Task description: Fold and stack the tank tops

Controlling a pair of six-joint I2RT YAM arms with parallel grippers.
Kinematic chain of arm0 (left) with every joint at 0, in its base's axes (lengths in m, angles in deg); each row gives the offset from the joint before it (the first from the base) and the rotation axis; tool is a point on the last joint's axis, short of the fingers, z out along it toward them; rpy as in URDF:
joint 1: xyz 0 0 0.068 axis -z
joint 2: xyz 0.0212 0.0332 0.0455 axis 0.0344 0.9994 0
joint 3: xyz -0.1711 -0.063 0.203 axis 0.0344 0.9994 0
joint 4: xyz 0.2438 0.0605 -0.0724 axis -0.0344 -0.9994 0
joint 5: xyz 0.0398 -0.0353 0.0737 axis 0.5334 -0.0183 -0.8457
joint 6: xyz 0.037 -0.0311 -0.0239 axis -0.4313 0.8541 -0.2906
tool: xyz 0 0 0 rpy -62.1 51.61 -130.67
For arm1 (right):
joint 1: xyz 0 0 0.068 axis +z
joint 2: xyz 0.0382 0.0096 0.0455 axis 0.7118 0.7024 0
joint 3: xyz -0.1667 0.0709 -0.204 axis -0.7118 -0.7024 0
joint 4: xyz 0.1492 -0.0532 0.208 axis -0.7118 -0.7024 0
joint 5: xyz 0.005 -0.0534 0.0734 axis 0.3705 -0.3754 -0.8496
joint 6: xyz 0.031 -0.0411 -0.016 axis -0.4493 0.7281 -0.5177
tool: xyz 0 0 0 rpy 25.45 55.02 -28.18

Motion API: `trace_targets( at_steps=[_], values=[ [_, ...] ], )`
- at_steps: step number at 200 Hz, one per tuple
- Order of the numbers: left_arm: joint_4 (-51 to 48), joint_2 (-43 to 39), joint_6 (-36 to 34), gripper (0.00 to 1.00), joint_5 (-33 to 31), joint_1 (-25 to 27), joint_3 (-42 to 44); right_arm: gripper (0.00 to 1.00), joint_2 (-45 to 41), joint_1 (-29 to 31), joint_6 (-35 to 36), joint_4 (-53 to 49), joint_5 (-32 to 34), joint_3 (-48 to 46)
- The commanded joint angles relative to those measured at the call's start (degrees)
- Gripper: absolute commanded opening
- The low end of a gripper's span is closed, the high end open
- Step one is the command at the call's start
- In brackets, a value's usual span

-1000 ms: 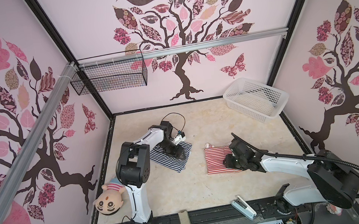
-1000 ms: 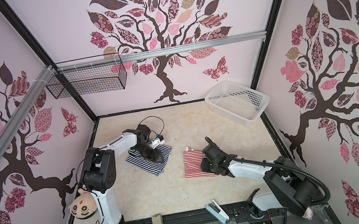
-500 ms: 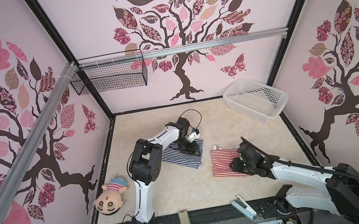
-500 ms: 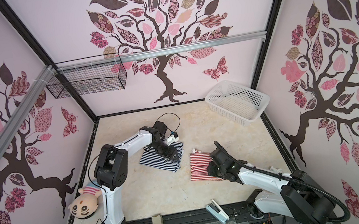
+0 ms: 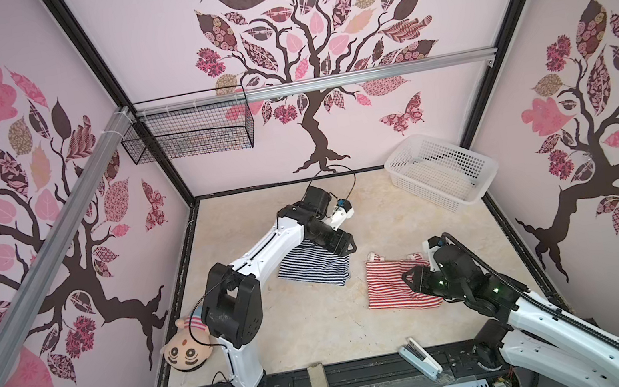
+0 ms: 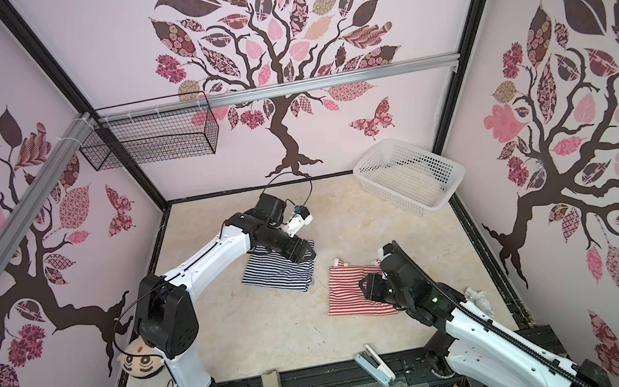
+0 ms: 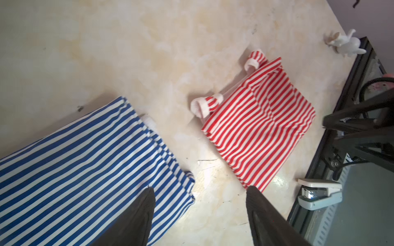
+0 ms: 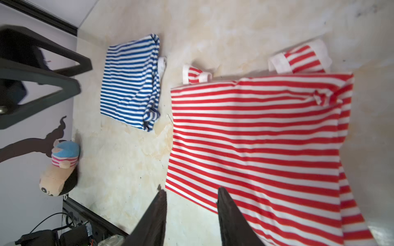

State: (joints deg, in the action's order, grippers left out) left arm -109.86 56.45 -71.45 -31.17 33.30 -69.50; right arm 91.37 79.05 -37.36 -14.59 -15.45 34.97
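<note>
In both top views the left gripper (image 5: 343, 246) and its wrist cover the far right corner of the navy-and-white striped knit tank top (image 5: 312, 274), and the right gripper (image 5: 408, 284) with its black wrist hides the right edge of the red-and-white striped knit tank top (image 5: 388, 287); the right arm runs out of the picture at the lower right, and the left arm's black elbow masks part of the beige-faced plush doll with a striped hat (image 5: 185, 351). Each wrist view cuts its fingers off at the frame's edge. The left wrist view shows the left gripper's black fingers (image 7: 142, 213) wide apart, gripping nothing, one above the navy top's layered edge, with bare beige marbled tabletop (image 7: 217, 191) in the gap. In the right wrist view the right gripper's fingers stand apart too, over a hem corner of the red top; whether they touch the cloth is unclear. Both tops lie folded on the tabletop side by side, navy left, red right, bare surface between them, the red one's two white-trimmed straps poking out at its far edge. Against a second ago, both tops sit a little further right, the left arm reaches further across, and the right arm's elbow has swung down to the frame's lower right corner
</note>
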Motion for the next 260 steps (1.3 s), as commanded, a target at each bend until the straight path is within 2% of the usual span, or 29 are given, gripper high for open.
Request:
trace_targets(
  at_steps=[1,35,64,123,173,228,237,260],
  values=[
    [-1.7,3.8,-1.9,0.72,-1.4,3.6,0.0,0.42,-2.0,-0.1,-2.7,-8.0,-0.3,-3.2],
    [-0.7,8.4,-1.6,0.73,-0.9,4.8,-2.0,0.43,-7.5,-0.1,-5.9,-8.2,1.5,-8.6],
    [-1.5,12.7,-1.5,0.74,-0.8,4.8,-5.1,0.43,-8.0,-0.2,-7.7,-10.2,4.3,-11.7],
    [-1.5,18.0,0.2,0.77,0.6,5.0,-9.7,0.45,-6.3,-0.2,-7.0,-13.4,5.0,-8.8],
    [-2.0,21.9,0.9,0.77,1.2,5.3,-13.1,0.49,-6.1,-0.2,-6.3,-15.9,5.3,-1.4],
    [-2.8,25.7,0.8,0.78,1.8,6.5,-15.4,0.51,-5.5,-0.1,-8.1,-21.7,10.6,2.0],
    [-2.9,26.0,0.9,0.76,2.8,6.6,-15.4,0.51,-5.3,-0.2,-8.0,-22.3,11.1,2.2],
    [-4.6,27.1,1.3,0.64,4.5,7.5,-16.1,0.51,-5.4,-0.2,-8.3,-23.3,11.8,2.4]
  ],
)
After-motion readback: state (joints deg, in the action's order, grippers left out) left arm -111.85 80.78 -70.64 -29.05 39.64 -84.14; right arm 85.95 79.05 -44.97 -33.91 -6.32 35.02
